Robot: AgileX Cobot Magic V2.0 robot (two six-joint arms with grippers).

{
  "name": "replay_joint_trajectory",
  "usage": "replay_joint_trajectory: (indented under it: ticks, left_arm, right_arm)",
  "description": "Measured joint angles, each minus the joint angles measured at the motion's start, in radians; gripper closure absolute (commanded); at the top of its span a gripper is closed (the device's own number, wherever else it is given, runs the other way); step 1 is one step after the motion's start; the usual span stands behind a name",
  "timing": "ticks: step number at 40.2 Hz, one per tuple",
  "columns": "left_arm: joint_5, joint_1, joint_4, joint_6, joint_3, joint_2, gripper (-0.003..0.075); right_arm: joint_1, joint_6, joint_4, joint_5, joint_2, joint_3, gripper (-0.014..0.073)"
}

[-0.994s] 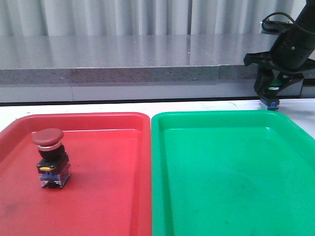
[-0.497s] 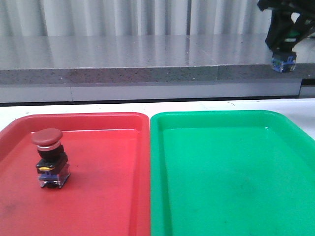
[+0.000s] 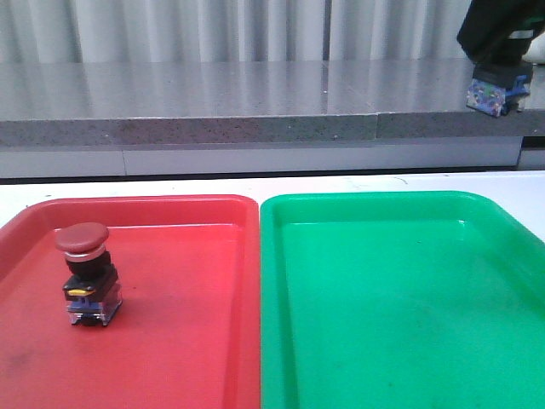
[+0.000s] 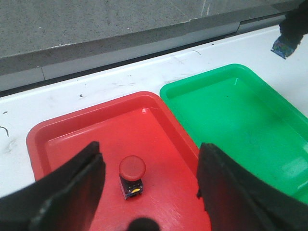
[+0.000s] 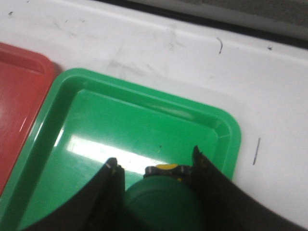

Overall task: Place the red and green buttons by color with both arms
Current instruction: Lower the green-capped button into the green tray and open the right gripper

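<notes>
The red button (image 3: 84, 273) stands upright in the red tray (image 3: 170, 341) at its left part; it also shows in the left wrist view (image 4: 132, 173). My left gripper (image 4: 149, 187) is open high above it, empty. My right gripper (image 5: 156, 166) is shut on the green button (image 5: 163, 204), holding it high over the green tray (image 5: 120, 130). In the front view only the button's clear-blue base (image 3: 492, 94) shows under the right gripper (image 3: 498, 51) at the top right, above the green tray's (image 3: 400, 298) far right corner.
A grey stone ledge (image 3: 213, 111) runs along the back of the white table (image 3: 358, 181). The two trays lie side by side, edges touching. Bare white table (image 5: 269, 120) lies right of the green tray.
My right gripper has lifted the green button from the table beyond the green tray's far right corner up to the top of the front view. The red button has not moved.
</notes>
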Motion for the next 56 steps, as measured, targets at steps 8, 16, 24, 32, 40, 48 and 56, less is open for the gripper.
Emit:
replay_joint_trajectory:
  ticks: [8, 16, 24, 32, 40, 48, 56]
  left_arm:
    - [0.0, 0.0, 0.0, 0.0, 0.0, 0.0, 0.0301]
    - [0.0, 0.0, 0.0, 0.0, 0.0, 0.0, 0.0301]
    - [0.0, 0.0, 0.0, 0.0, 0.0, 0.0, 0.0301]
    - [0.0, 0.0, 0.0, 0.0, 0.0, 0.0, 0.0301]
    - [0.0, 0.0, 0.0, 0.0, 0.0, 0.0, 0.0301]
    - [0.0, 0.0, 0.0, 0.0, 0.0, 0.0, 0.0301]
    - [0.0, 0.0, 0.0, 0.0, 0.0, 0.0, 0.0301]
  right_arm:
    - [0.09, 0.0, 0.023, -0.091, -0.083, 0.189, 0.0351]
    - [0.158, -0.002, 0.025, -0.209, -0.067, 0.305, 0.0351]
    - [0.163, -0.006, 0.028, -0.289, 0.019, 0.326, 0.0351]
    - [0.163, -0.007, 0.028, -0.333, 0.11, 0.326, 0.035]
    - [0.163, -0.007, 0.028, -0.363, 0.156, 0.326, 0.0304]
    - [0.163, -0.007, 0.028, -0.402, 0.185, 0.326, 0.0298]
    - [0.163, -0.007, 0.029, -0.443, 0.223, 0.326, 0.0272]
